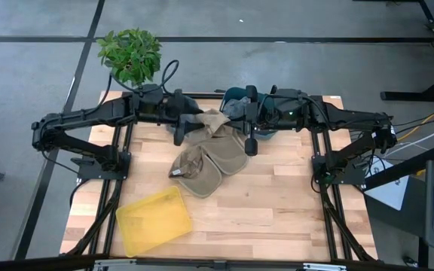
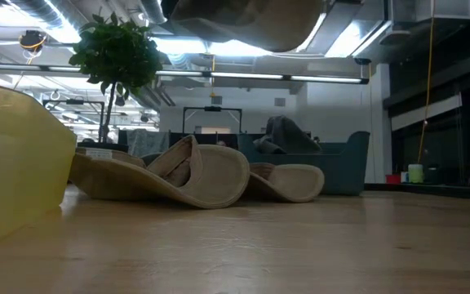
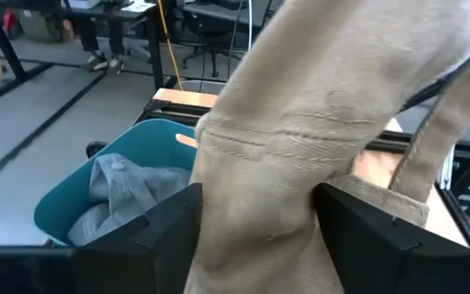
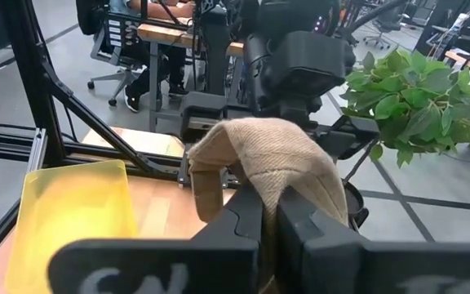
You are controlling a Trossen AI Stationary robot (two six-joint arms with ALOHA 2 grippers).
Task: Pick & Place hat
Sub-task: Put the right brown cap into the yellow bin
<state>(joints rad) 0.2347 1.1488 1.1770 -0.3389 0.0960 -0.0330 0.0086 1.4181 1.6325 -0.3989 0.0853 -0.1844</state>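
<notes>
A tan hat (image 1: 215, 120) hangs high over the table's far middle between my two grippers, and it shows at the top of the low view as hat (image 2: 243, 20). My left gripper (image 3: 255, 237) comes in from the table's left and is closing on it. My right gripper (image 4: 269, 220) comes in from the right, shut on it. Two more tan hats (image 1: 194, 172) (image 1: 230, 156) lie on the wooden table (image 1: 292, 203) below, resting on their brims. My left gripper has the hat's cloth just below a stitched seam (image 3: 259, 196) between its two fingers (image 3: 166, 224). It reaches in nearly level from the table's left. The hat is lifted clear of the table. One layer or several, I cannot tell. My right gripper pinches a fold of the hat's cloth (image 4: 280, 175) between its shut fingers (image 4: 243, 216), nearly level from the table's right. The cloth bulges up over the fingertips and droops to one side (image 4: 206, 184), clear of the table.
A yellow tray (image 1: 153, 218) lies at the near left of the table. A teal bin (image 3: 113, 175) with grey cloth in it stands at the far edge behind the grippers. A potted plant (image 1: 130, 53) stands at the far left corner. The table's near right is bare wood.
</notes>
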